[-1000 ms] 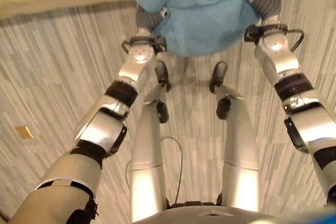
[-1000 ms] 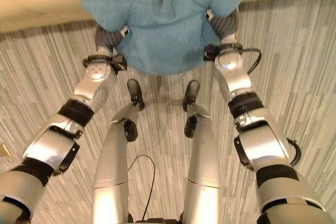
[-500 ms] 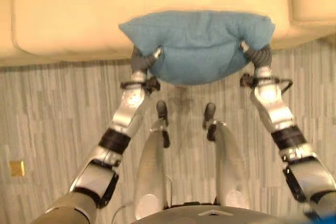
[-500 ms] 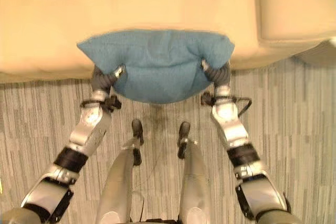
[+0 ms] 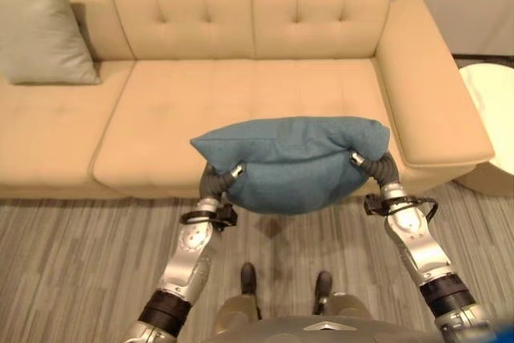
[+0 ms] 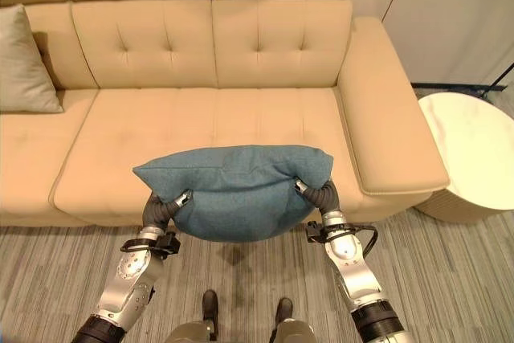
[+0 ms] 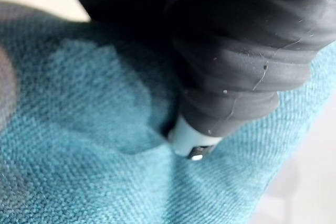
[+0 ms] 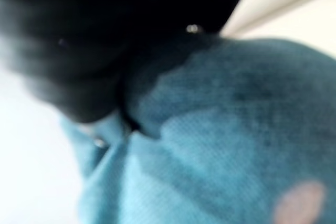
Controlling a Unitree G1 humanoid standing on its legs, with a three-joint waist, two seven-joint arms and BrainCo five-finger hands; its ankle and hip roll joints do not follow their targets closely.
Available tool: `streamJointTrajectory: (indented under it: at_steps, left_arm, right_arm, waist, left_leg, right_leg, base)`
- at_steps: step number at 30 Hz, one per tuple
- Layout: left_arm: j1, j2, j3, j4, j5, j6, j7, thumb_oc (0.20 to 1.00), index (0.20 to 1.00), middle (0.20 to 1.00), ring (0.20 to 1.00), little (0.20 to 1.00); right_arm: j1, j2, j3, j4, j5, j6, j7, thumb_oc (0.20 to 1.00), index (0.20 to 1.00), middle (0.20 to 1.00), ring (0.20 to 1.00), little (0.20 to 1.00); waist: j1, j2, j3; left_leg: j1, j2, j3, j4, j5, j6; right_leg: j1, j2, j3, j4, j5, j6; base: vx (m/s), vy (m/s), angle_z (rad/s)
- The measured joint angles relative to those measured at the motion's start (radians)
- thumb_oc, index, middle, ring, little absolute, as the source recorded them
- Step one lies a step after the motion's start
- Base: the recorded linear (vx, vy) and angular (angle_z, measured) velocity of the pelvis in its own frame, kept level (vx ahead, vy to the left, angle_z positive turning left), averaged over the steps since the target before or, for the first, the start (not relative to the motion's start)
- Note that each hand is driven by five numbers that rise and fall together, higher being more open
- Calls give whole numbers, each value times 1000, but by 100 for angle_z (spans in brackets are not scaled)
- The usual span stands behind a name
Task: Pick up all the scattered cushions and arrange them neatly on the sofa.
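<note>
Item: blue cushion (image 6: 237, 190), held off the floor between both arms, in front of the sofa (image 6: 201, 118) seat edge. Soft, light and bulky by the look; it sags round the wrists, so support at both ends suits it.
Left robot hand (image 5: 218, 185) and right robot hand (image 5: 371, 165): fingers buried in the fabric, closure cannot be told.
Grey cushion (image 5: 44, 34): upright against the sofa back, well apart.
Containers: none seen.

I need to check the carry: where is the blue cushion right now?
The blue cushion hangs between the left hand and right hand, over the sofa's front edge, before its right seat.
</note>
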Motion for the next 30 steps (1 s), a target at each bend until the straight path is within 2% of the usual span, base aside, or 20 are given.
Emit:
streamJointTrajectory:
  at_steps: [3, 6, 9, 12, 13, 15, 16, 17, 18, 19, 20, 21, 22, 23, 24, 25, 27, 28, 29, 30]
  left_arm:
    - [12, -8, -1, 1, 1, 6, -8, 200, 200, 200, 200, 200]
    - [7, -10, -2, 2, 1, 6, -10, 200, 200, 200, 200, 200]
    - [6, -15, -5, 8, 1, 13, -13, 200, 200, 200, 200, 200]
    - [4, -23, -5, 24, 1, 20, -17, 200, 200, 200, 200, 200]
    - [5, -31, -8, 41, 1, 21, -23, 200, 200, 200, 200, 200]
    - [4, -34, -18, 47, 1, 28, -27, 200, 200, 200, 200, 200]
    - [5, -34, -22, 47, 1, 29, -27, 200, 200, 200, 200, 200]
    - [5, -34, -26, 46, 19, 37, -29, 200, 200, 200, 200, 200]
    - [9, -35, -27, 46, 21, 43, -29, 200, 200, 200, 200, 200]
    - [16, -31, -34, 48, 21, 48, -31, 200, 200, 200, 200, 200]
    - [19, -27, -35, 48, 21, 50, -30, 200, 200, 200, 200, 200]
    - [23, -18, -40, 48, 21, 50, -32, 200, 200, 200, 200, 200]
    - [22, -15, -41, 48, 21, 50, -33, 200, 200, 200, 200, 200]
    - [24, -16, -40, 50, 21, 51, -33, 200, 200, 200, 200, 200]
    - [23, -15, -41, 50, 21, 50, -34, 200, 200, 200, 200, 200]
    - [20, 0, -39, 47, 22, 49, -34, 200, 200, 200, 200, 200]
    - [8, 22, -24, 46, 22, 47, -34, 200, 200, 200, 200, 200]
    - [4, 32, -16, 46, 21, 45, -32, 200, 200, 200, 200, 200]
    - [6, 38, -15, 48, 21, 48, -32, 200, 200, 200, 200, 200]
    - [6, 34, -16, 47, 22, 48, -33, 200, 200, 200, 200, 200]
  right_arm:
    - [20, 0, -1, 0, 0, 0, 0, 200, 200, 200, 200, 200]
    - [30, -2, -4, 0, 0, 2, 1, 200, 200, 200, 200, 200]
    - [43, -3, -8, 0, 0, 5, 4, 200, 200, 200, 200, 200]
    - [45, -6, -11, 0, 0, 11, 10, 200, 200, 200, 200, 200]
    - [47, -9, -12, 0, 0, 14, 10, 200, 200, 200, 200, 200]
    - [48, -12, -22, 0, 0, 19, 10, 200, 200, 200, 200, 200]
    - [48, -13, -26, 0, 0, 20, 10, 200, 200, 200, 200, 200]
    - [46, -12, -34, 0, 0, 23, 9, 200, 200, 200, 200, 200]
    - [47, -15, -34, 0, 0, 24, 10, 200, 200, 200, 200, 200]
    - [49, 1, -35, 10, 0, 32, 8, 200, 200, 200, 200, 200]
    - [52, 12, -35, 13, 1, 37, 5, 200, 200, 200, 200, 200]
    - [52, 14, -38, 13, 0, 38, 7, 200, 200, 200, 200, 200]
    - [49, 18, -39, 13, 0, 38, 8, 200, 200, 200, 200, 200]
    - [43, 23, -39, 12, 0, 41, 10, 200, 200, 200, 200, 200]
    - [56, 26, -40, 9, 0, 41, 10, 200, 200, 200, 200, 200]
    - [62, 26, -36, 9, 0, 43, 13, 200, 200, 200, 200, 200]
    - [54, 44, -30, 8, -1, 43, 22, 200, 200, 200, 200, 200]
    - [35, 57, -27, 11, -1, 43, 21, 200, 200, 200, 200, 200]
    - [41, 67, -25, 13, -1, 43, 21, 200, 200, 200, 200, 200]
    - [49, 64, -24, 12, -1, 43, 22, 200, 200, 200, 200, 200]
  waist:
    - [-1, 1, -4]
    - [0, 2, -18]
    - [0, -6, -17]
    - [0, -16, -16]
    - [1, -23, -12]
    - [-1, -22, -13]
    - [3, -25, -12]
    - [16, -22, -14]
    - [26, -11, -21]
    - [18, -7, -27]
    - [12, -26, -30]
    - [12, -48, -37]
    - [14, -51, -38]
    - [30, -33, -34]
    - [24, -28, -37]
    - [23, -35, -39]
    - [35, -48, -34]
    - [46, -45, -21]
    - [42, -38, -22]
    - [35, -36, -23]
  left_leg:
    - [36, -6, -4, 7, 0, 0]
    - [19, 1, -9, 33, 0, 0]
    - [-45, 4, -26, 147, -4, -7]
    - [-127, 10, -21, 276, 11, -43]
    - [-164, 24, 17, 313, 10, -49]
    - [-191, 44, 119, 328, -13, -31]
    - [-197, 46, 141, 324, -17, -26]
    - [-211, 44, 144, 318, -25, -17]
    - [-181, 36, 133, 255, -17, -9]
    - [-137, 28, 126, 197, -37, 46]
    - [-129, 9, 131, 196, -41, 55]
    - [-98, -39, 157, 176, -65, 86]
    - [-79, -67, 165, 168, -83, 99]
    - [-52, -73, 177, 147, -76, 113]
    - [-36, -86, 167, 139, -78, 116]
    - [-22, -100, 166, 139, -92, 135]
    - [-18, -125, 171, 156, -118, 147]
    - [-7, -118, 177, 159, -135, 155]
    - [2, -118, 177, 157, -132, 159]
    - [8, -118, 170, 152, -146, 162]
  right_leg:
    - [55, 5, 0, -20, 1, 1]
    - [58, 16, 2, -20, -1, 2]
    - [68, 26, -4, -20, -17, -2]
    - [68, 18, -29, -21, -18, -24]
    - [66, 19, -45, -16, -32, -46]
    - [62, 17, -64, -12, -36, -56]
    - [57, 15, -64, -4, -38, -60]
    - [38, 15, -56, 12, -42, -55]
    - [24, 22, -43, 38, -44, -44]
    - [17, 19, -32, 81, -75, -21]
    - [16, -4, -31, 100, -78, -13]
    - [13, -60, -27, 147, -98, 9]
    - [5, -81, -21, 184, -100, 21]
    - [-53, -119, 4, 321, -117, 37]
    - [-83, -152, 0, 419, -125, 51]
    - [-109, -171, 15, 484, -114, 70]
    - [-149, -183, 49, 560, -72, 95]
    - [-206, -201, 84, 670, -31, 127]
    - [-240, -218, 82, 725, -24, 119]
    - [-252, -211, 82, 724, -45, 119]
  base:
    - [19, -49, 7]
    - [-14, -98, 14]
    - [-14, -43, 27]
    - [35, 16, 31]
    - [81, 45, 42]
    - [128, 104, 31]
    - [142, 128, 5]
    - [225, 201, -21]
    - [214, 198, -30]
    - [275, 270, -24]
    - [326, 399, -8]
    - [230, 318, -2]
    - [217, 323, -24]
    - [39, 78, -11]
    - [99, 212, 4]
    - [155, 218, 27]
    - [193, 167, -1]
    - [135, 31, -12]
    - [229, 29, -8]
    - [221, -64, 0]
